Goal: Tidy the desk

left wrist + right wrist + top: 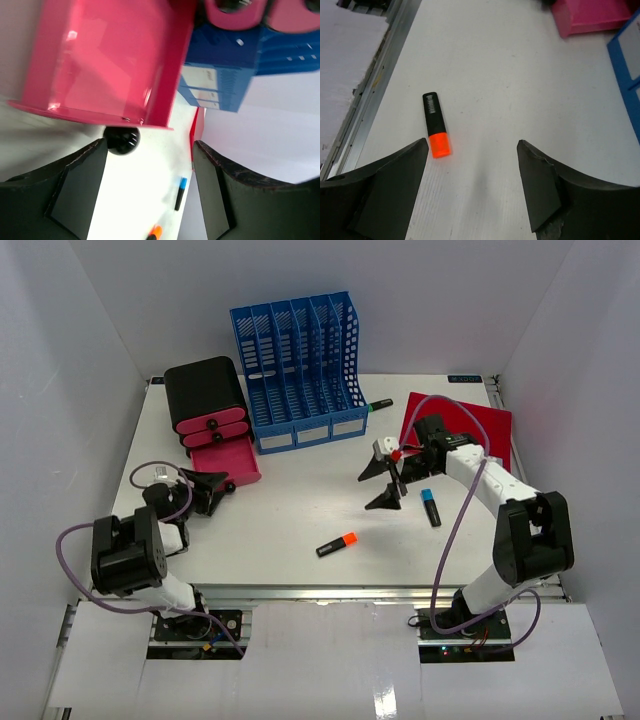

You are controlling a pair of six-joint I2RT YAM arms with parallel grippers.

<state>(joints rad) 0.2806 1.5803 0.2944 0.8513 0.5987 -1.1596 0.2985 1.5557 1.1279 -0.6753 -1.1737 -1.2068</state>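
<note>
- Broadly, across the whole overhead view: desk [300, 530], white, with a metal rail along its lower edge and everything below resting on it.
- Lower left: left gripper [212, 490] spread wide and pinching nothing, just short of the black knob [121, 140] on the pulled-out pink drawer [225, 462]. In the wrist view, knob nearer the left-hand finger than the middle of the gap. Likely trouble: closing off-centre and slipping off the round knob, or pushing the whole drawer unit [207, 400] back instead of shutting the drawer.
- Upper middle: blue file rack [300, 370], touching or just beside the drawer unit; cannot tell which. Could be nudged if the unit slides.
- Lower middle: orange highlighter [337, 544], lying flat on bare desk, well apart from the rest.
- Right of middle: right gripper [385, 485], likewise spread and holding nothing, above the desk. In its wrist view, highlighter close to the left-hand finger, not centred. Likely trouble: landing a finger on top of it, or clipping one end and spinning it toward the rail.
- Right: blue highlighter [430, 507] just beside the right arm, red folder [490, 430] partly beneath it. Possible sweep by the forearm during a reach.
</note>
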